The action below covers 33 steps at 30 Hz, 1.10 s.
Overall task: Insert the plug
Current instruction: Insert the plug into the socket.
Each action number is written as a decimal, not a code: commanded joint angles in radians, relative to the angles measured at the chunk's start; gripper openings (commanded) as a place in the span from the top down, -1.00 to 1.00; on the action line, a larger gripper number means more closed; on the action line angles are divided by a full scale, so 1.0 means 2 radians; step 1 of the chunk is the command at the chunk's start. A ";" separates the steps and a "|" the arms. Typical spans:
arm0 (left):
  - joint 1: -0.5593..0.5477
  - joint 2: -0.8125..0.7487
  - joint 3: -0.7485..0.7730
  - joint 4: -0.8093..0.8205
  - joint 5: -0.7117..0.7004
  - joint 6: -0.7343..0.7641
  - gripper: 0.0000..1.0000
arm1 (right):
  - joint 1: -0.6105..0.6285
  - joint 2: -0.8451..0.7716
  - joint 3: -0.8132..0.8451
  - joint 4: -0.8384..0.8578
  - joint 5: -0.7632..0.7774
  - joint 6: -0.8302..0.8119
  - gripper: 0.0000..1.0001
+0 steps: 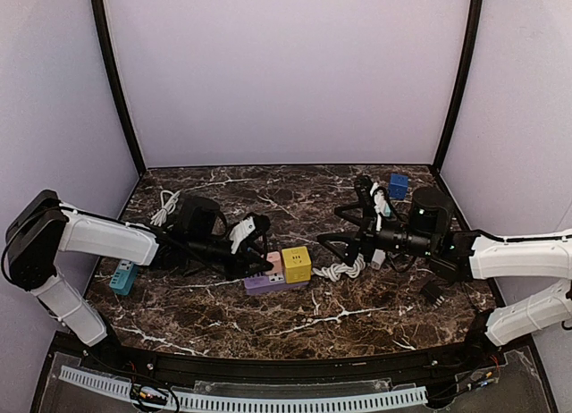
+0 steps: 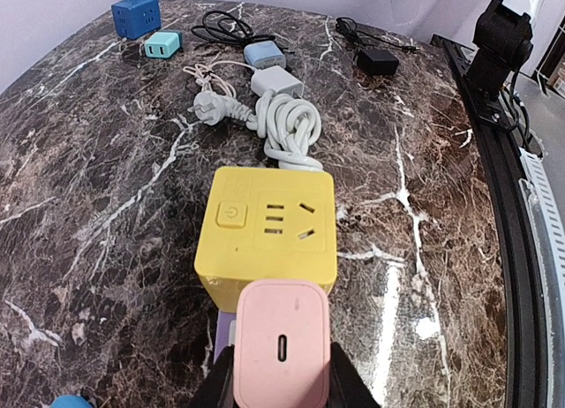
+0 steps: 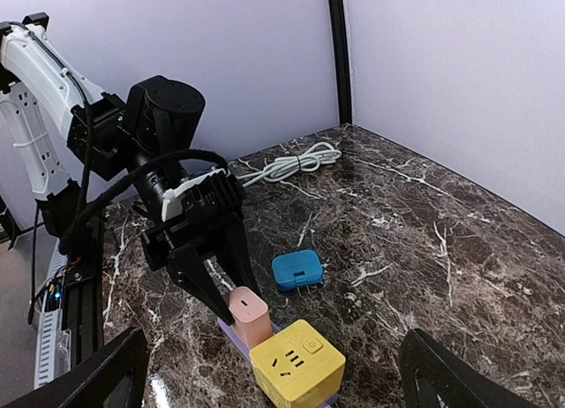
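Top external view: the left gripper (image 1: 264, 259) reaches to the middle of the marble table (image 1: 357, 319) and is clamped on a pink charger (image 1: 275, 262). The charger stands on a purple power strip (image 1: 268, 285), right against a yellow socket cube (image 1: 297, 264). The right gripper (image 1: 345, 248) hangs just beyond a coiled white cable (image 1: 344, 270), which lies beside the cube. A blue cube (image 1: 398, 185) sits near the back wall and a teal adapter (image 1: 123, 277) lies by the left arm.

Left wrist view: the pink charger fills the bottom edge, pinched on both sides by the black fingers (image 2: 221, 386), its slot-shaped port facing the camera. Just ahead sits the yellow socket cube with its outlets and power button on top, and past it the white cable and its plug.

Right wrist view: the charger stands upright on the strip between the left gripper's fingers, touching the cube (whether its prongs are fully seated cannot be told). This arm's own fingers (image 3: 101, 373) stand wide apart at the lower corners, holding nothing.
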 commanded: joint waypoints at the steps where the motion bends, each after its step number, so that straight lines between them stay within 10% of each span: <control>1: 0.007 0.002 -0.018 0.019 0.017 0.009 0.99 | -0.006 0.004 0.003 0.004 -0.001 0.003 -0.97; 33: 0.020 0.045 -0.008 0.033 0.032 0.017 0.99 | -0.009 0.063 0.071 -0.142 0.103 0.112 -0.93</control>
